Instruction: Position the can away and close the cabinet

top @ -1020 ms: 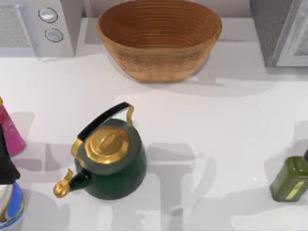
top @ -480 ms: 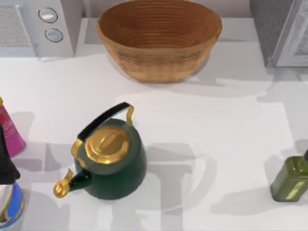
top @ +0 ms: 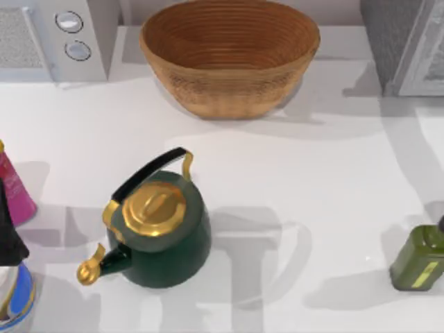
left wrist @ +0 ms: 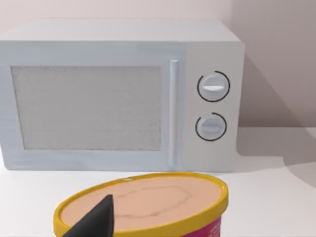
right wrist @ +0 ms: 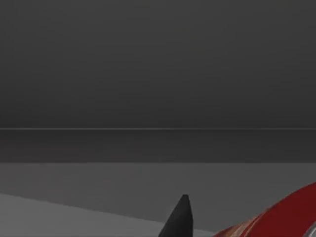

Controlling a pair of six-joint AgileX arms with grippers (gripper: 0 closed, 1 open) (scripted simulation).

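Can (right wrist: 276, 222) cut off by right claw fingertip (right wrist: 180, 217).

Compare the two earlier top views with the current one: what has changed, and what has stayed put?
Only shadows changed: those over the table's right side shifted toward the far right corner. The kettle, basket, microwave and green bottle have not moved.

Left arm (top: 8, 232) dark at table's left edge, right pincer fingertip (right wrist: 180, 217) pointing into dark interior
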